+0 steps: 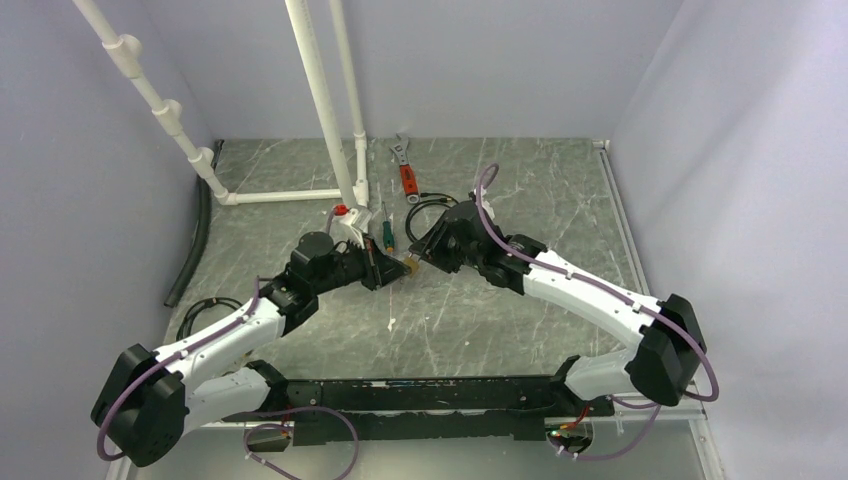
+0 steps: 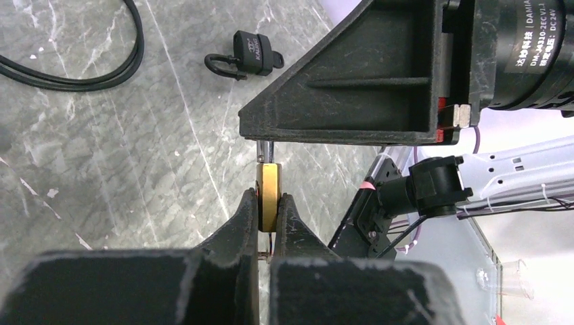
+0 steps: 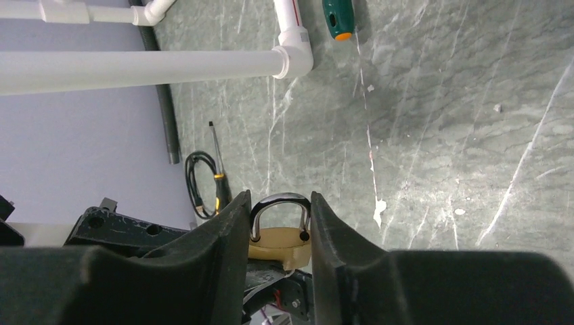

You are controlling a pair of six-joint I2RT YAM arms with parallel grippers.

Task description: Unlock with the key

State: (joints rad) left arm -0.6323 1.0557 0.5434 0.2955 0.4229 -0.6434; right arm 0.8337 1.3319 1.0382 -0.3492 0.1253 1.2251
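Brass padlock (image 2: 268, 179) is edge-on at the tips of my left tool (image 2: 268, 198), low centre of its frame, the tips presumably shut on the key — my right tool (image 3: 279, 200) grips the steel shackle (image 3: 256, 220) — and the key shows nowhere.

Left arm (image 1: 215, 335), right arm (image 1: 590, 290) angled inward, tips meeting mid-frame.
Left gripper (image 2: 269, 203) pinched on key in brass padlock (image 2: 269, 183); right gripper (image 3: 279, 220) fingers (image 3: 227, 237) grip its shackle (image 3: 279, 197).

Marbled grey table (image 1: 480, 320) bears black padlock (image 2: 247, 53), screwdriver (image 1: 387, 232), wrench (image 1: 405, 170).
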